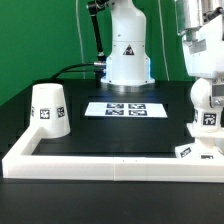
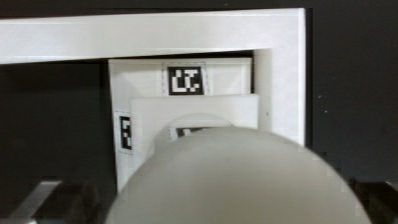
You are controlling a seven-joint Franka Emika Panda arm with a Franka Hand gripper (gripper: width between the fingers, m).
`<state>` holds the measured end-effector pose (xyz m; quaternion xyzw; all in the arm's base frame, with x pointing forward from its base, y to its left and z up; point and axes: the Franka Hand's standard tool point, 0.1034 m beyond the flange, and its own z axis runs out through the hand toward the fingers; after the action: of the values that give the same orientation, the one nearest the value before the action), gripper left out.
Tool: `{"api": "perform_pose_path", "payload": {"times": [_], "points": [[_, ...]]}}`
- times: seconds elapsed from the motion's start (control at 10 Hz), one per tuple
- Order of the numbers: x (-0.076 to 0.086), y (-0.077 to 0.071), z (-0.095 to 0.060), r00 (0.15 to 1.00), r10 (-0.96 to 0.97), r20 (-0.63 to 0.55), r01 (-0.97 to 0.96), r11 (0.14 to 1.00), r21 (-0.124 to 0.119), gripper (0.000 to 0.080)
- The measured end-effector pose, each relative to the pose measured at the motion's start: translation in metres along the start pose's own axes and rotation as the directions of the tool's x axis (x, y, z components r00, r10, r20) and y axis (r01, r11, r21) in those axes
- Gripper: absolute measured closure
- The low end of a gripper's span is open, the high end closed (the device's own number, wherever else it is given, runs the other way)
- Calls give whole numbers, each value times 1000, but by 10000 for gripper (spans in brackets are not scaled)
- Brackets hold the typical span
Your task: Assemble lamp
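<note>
Bulb [image 1: 206,112] sits upright over the base [image 1: 198,152], in the near corner at the exterior view's right. Whether its foot is in the socket or just above it, can't tell. Gripper [image 1: 201,88] comes straight down onto it and looks wide open around the bulb's upper part. The fingers show on either side of the bulb in the wrist view.

Wrist view: the bulb's round head [image 2: 222,175] fills the foreground, blurred. The base [image 2: 183,80] is under it, tag up, tucked against the inside corner of the border rail [image 2: 160,35].

Shade [image 1: 46,108] stands untouched, well apart at the exterior view's left by the rail's left arm. Marker board [image 1: 125,108] lies in the middle, farther back.

Risks from here:
- Bulb off-axis to the socket: the thread would bind or cross, and the twist would drag the base.
- Base only braced by the rail on two sides, so torque the other way could spin it out of the corner.
- Grip on a round head is poor, so the fingers may slip instead of turning the bulb.
- Letting go before it's seated would tip the bulb over.
</note>
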<state>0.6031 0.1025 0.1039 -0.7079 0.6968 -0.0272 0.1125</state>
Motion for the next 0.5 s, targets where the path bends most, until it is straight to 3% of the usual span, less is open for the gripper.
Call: {"api": "perform_pose_path", "payload": {"times": [0.5], "points": [[-9, -3, -16, 969, -247, 24, 247, 969, -2, 101]]}}
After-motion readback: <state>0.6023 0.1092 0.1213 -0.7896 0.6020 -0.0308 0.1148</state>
